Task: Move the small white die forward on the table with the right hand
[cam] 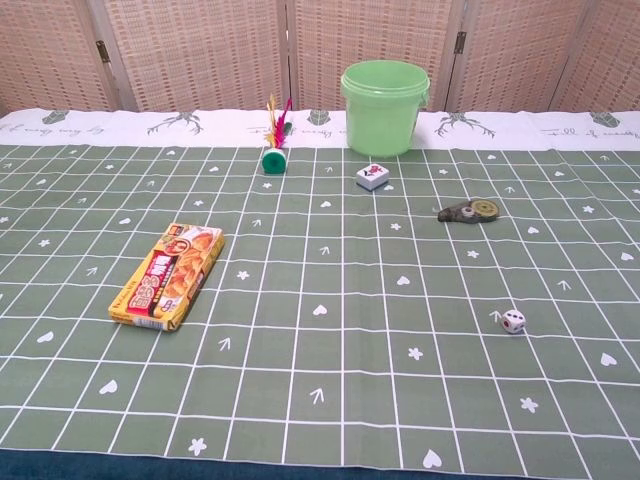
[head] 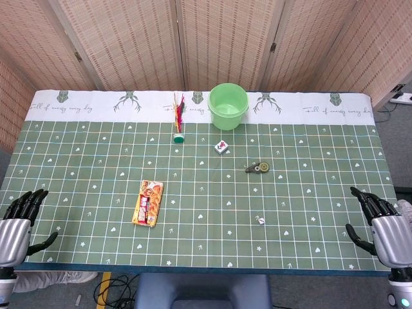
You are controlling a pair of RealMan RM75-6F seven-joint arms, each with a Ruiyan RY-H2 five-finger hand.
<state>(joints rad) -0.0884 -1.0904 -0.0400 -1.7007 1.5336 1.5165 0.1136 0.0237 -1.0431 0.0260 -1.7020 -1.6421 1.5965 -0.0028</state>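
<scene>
The small white die [head: 261,221] [cam: 513,321] with red and dark pips lies on the green gridded tablecloth, right of centre near the front. My right hand [head: 380,228] hovers over the table's front right corner, fingers apart and empty, well to the right of the die. My left hand [head: 19,222] hovers over the front left corner, likewise spread and holding nothing. Neither hand shows in the chest view.
A green bucket [head: 228,107] [cam: 385,107] stands at the back centre. A mahjong tile [head: 221,147] [cam: 372,177], a dark tape dispenser [head: 258,168] [cam: 470,212], a feather shuttlecock [head: 178,119] [cam: 275,140] and an orange snack box [head: 149,202] [cam: 168,275] lie around.
</scene>
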